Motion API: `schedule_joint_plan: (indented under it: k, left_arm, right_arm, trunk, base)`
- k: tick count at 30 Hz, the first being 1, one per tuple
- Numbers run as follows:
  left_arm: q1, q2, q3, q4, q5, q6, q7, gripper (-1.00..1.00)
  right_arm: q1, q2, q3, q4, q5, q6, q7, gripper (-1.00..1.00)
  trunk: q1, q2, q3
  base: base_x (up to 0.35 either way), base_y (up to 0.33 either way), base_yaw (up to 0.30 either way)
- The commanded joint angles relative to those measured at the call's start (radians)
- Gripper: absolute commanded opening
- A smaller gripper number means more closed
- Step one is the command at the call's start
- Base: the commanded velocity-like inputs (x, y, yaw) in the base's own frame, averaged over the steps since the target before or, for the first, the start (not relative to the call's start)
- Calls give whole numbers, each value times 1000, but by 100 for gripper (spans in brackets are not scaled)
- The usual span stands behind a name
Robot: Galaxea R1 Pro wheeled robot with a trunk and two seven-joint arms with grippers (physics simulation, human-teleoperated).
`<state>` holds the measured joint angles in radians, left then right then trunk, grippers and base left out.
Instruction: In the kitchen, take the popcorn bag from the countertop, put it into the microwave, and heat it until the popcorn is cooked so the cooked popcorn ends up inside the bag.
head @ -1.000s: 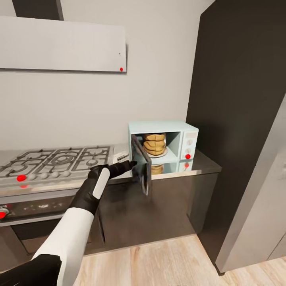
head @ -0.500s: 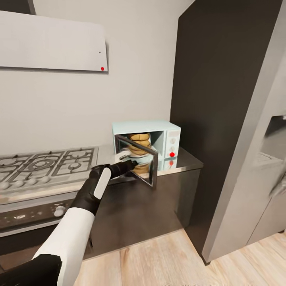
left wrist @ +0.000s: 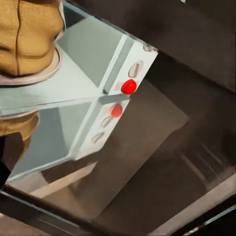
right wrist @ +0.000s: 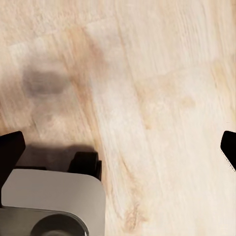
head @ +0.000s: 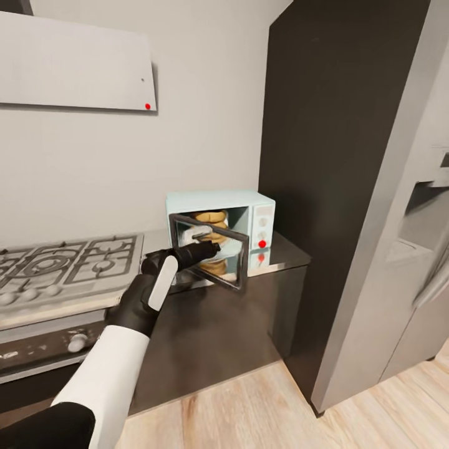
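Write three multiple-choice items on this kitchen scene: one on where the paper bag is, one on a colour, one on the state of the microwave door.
1. Where is the popcorn bag?
A. On the stove
B. Inside the microwave
C. On the floor

2. What colour is the light on the microwave's side panel?
A. Red
B. Green
C. Blue

3. How does the microwave door stand?
A. Fully shut
B. Removed
C. Partly open, with the left gripper at it

Answers: 1 B, the tan bag stands in the microwave's chamber; 2 A, a red dot glows on the white panel; 3 C, the glass door angles out from the box and the black fingers reach its edge.
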<state>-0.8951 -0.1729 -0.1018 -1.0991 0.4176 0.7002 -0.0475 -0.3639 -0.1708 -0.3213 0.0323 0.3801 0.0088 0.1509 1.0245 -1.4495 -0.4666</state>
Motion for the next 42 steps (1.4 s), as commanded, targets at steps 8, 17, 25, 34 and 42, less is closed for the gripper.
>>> schedule_joint_plan:
  k: [8,17,25,34,42]
  left_arm:
    - [-1,-2,-32,13,1,-1,1,100]
    - [-1,-2,-129,49,0,-3,35,100]
    - [-1,-2,-138,53,-1,-5,137,100]
    - [-1,-2,-136,51,0,-5,154,100]
    - [-1,-2,-133,44,-6,-7,156,100]
  right_arm:
    - [-1,-1,-8,1,8,6,1,100]
    - [-1,1,-8,1,8,9,2,100]
    - [-1,4,-8,1,6,11,-9,100]
    - [-1,3,-8,1,6,11,-11,100]
    - [-1,0,-8,1,6,5,-11,100]
  trunk:
    - [1,-1,-1]
    - [1,-1,-1]
    - [1,-1,-1]
    - [1,-1,-1]
    - [1,-1,-1]
  base:
    - [319,0,0]
    - [98,0,0]
    - [0,0,-107]
    - [4,0,-283]
    - [252,0,-108]
